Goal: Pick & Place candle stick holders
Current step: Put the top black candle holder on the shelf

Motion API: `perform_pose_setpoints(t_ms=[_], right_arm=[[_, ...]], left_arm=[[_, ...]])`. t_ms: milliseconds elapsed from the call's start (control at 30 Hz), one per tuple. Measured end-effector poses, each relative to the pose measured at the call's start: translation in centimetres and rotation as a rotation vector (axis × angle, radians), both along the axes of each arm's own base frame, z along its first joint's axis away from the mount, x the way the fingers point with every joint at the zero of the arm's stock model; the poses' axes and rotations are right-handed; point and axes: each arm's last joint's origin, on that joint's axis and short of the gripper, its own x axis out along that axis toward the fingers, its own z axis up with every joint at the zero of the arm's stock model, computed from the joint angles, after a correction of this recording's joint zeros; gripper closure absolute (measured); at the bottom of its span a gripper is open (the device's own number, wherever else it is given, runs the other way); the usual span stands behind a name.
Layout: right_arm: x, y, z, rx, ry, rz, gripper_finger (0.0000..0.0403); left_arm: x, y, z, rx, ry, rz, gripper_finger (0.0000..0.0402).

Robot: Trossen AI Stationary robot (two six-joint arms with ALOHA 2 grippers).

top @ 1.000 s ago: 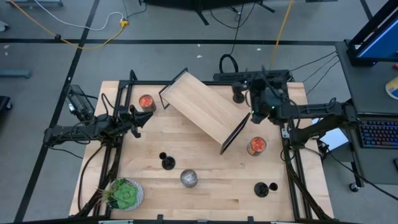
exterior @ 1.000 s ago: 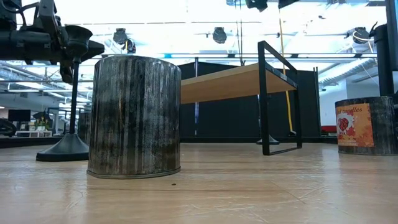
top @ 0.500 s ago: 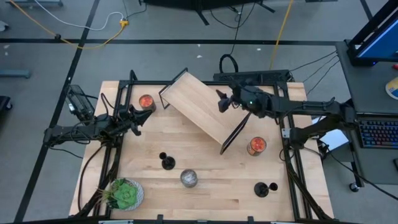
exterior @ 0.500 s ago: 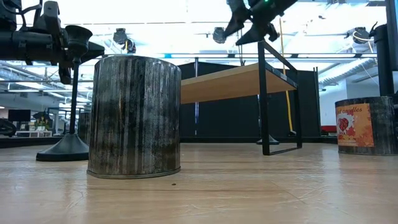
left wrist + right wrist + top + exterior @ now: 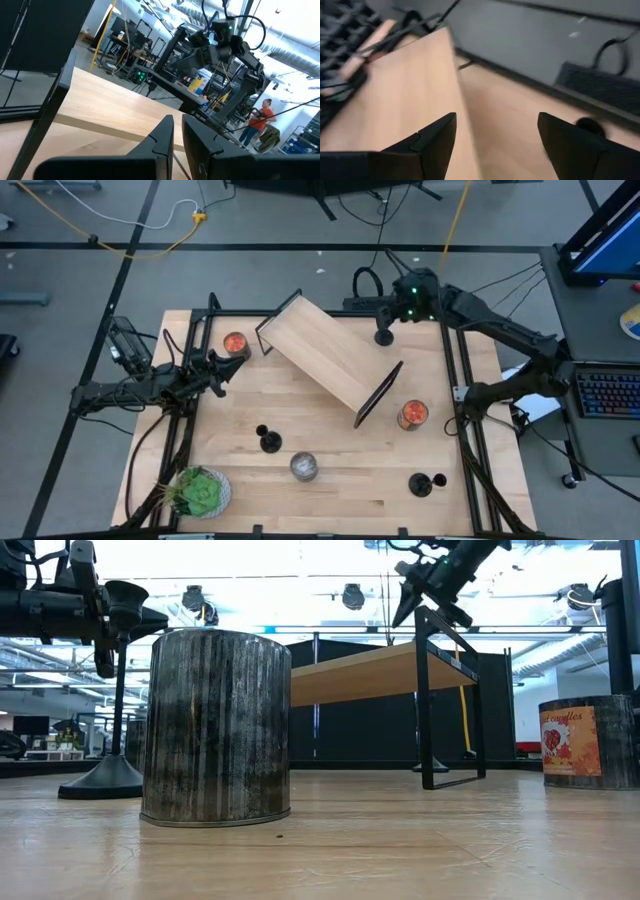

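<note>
Right pincer [image 5: 492,145] agape; holder [image 5: 590,125] blurred (edge-on).

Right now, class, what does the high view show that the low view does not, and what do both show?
Only the high view shows the green plant and the holder pair at the near right.

Only the low view shows ceiling lights and the room behind.

Both show the silver jar, the wooden shelf, a red jar and both grippers.

Saw left gripper [image 5: 177,131] nearly closed before wooden shelf [image 5: 107,107], right arm [image 5: 220,47] raised beyond it, a person [image 5: 262,116] farther behind.
</note>
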Motion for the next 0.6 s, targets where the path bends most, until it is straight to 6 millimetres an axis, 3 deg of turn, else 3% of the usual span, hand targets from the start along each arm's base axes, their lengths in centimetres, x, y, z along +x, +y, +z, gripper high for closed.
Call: perform_pose_setpoints(t_ms=[300, 600], right_arm=[[-1.7, -2.5, -1.3, 0.073, 0.072, 0.001, 0.0129], [-1.2, -4.4, -3.0, 0.094, 0.132, -0.013, 0.0128]], left_arm=[[0.0, 0.0, 0.0, -0.002, -0.001, 0.000, 0.0360], [0.0, 0.0, 0.0, -0.002, -0.001, 0.000, 0.0360]])
